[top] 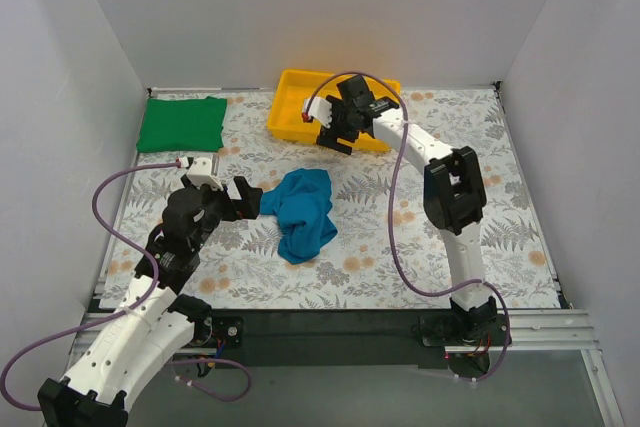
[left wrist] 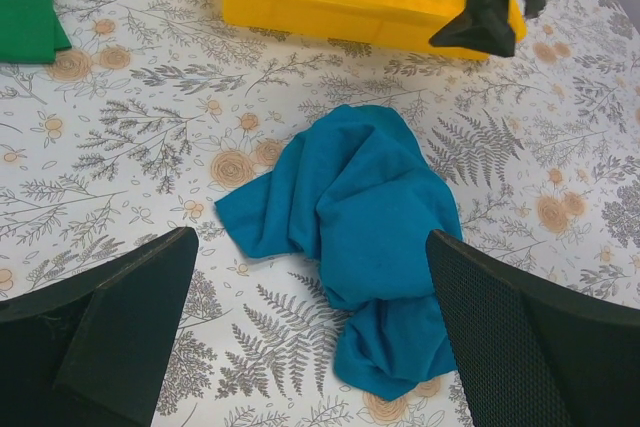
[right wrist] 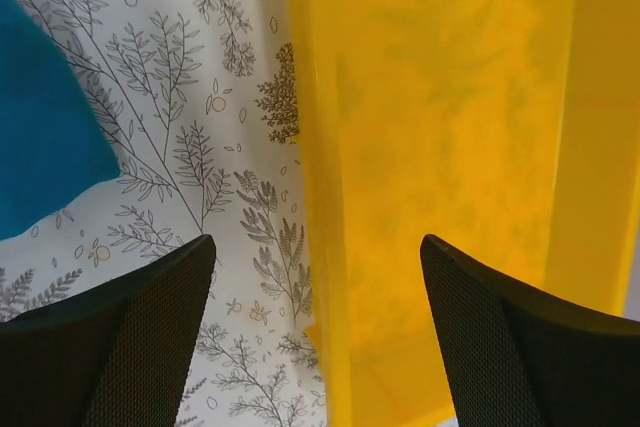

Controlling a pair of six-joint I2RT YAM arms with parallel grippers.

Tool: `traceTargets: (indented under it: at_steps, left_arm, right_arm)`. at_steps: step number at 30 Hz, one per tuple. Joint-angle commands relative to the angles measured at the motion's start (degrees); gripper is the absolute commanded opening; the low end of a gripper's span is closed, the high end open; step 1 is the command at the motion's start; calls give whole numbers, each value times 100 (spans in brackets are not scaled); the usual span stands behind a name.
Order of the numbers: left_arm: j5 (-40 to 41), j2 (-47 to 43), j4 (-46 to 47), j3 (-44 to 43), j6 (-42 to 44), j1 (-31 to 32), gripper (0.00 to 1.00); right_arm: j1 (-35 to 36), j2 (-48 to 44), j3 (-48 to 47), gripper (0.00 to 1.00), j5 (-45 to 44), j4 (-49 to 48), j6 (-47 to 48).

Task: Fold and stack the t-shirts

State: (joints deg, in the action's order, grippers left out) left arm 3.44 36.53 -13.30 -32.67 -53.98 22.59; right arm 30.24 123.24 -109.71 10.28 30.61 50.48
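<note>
1. The green shirt [top: 181, 123] lies folded flat in the far left corner of the table [top: 400, 257], well apart from the rest. I judge it is the base of the stack.
2. The left pincer [top: 248, 199] hangs just beside the left edge of the teal shirt [top: 303, 212], with its jaws wide apart and holding nothing.
3. The teal shirt lies crumpled in a heap in the middle of the table, not yet folded. The step in hand seems to be moving the tray aside, not yet spreading the shirt. It is better to pinch one thin edge or corner low at the table, not the thick heap, so that only one layer lifts.
4. The tray [top: 290, 112] stands at the far edge.
5. The right pincer [top: 338, 137] hovers over the tray's near rim, jaws apart and empty. It should take that rim to pull the tray aside.
</note>
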Motion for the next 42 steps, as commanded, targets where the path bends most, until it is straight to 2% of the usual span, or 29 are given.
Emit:
traceTargets:
  at_steps: [1,6,12,15,16,17,24,28,31,33,34,35,40,42]
  left_arm:
    - [60,-32,73,6,36,9,98]
    - [7,12,82,6,45,9,98]
    - [-28,55,91,-3,45,9,98]
    - [-19,82,73,6,45,9,98]
    - [-28,82,73,6,45,9,98]
    - [-10,65,82,6,45,9,98]
    - [-45,64,82,6,54,9,98]
    - [-63,12,73,-3,54,9,98]
    - [-107,-50,82,6,54,0,98]
    - [-116,-94,91,-3,45,9,98]
    - [-159,-94,91,-3,45,9,98]
    - [-177,-111,99,-3,36,9,98]
    - [-256,-138,108,-21,27,9,98]
    - [-274,-146,108,-3,27,9,98]
  right_arm:
    - [35,358,-376,89,-737,-11,-231]
    - [26,709,-235,86,-1002,-169,-144]
    - [0,965,-217,73,-1073,-222,-38]
    - [0,1026,-217,58,-1072,-196,-3]
    - [-9,1035,-209,45,-907,-196,6]
    - [-1,1035,-200,40,-853,-178,-12]
    - [-71,580,290,19,-695,-134,-143]
    - [-228,43,931,1,-598,-160,-589]
    - [-518,-475,1407,1,-440,-196,-1221]
    - [-763,-983,2074,1,-500,-528,-1679]
    - [-835,-1160,2329,1,-666,-695,-2265]
    - [-896,-1310,2714,1,-1286,-1036,-2610]
    - [-1099,-1760,3263,1,-2423,-1198,-4130]
    - [-1151,-1681,3298,1,-2935,-1215,-4361]
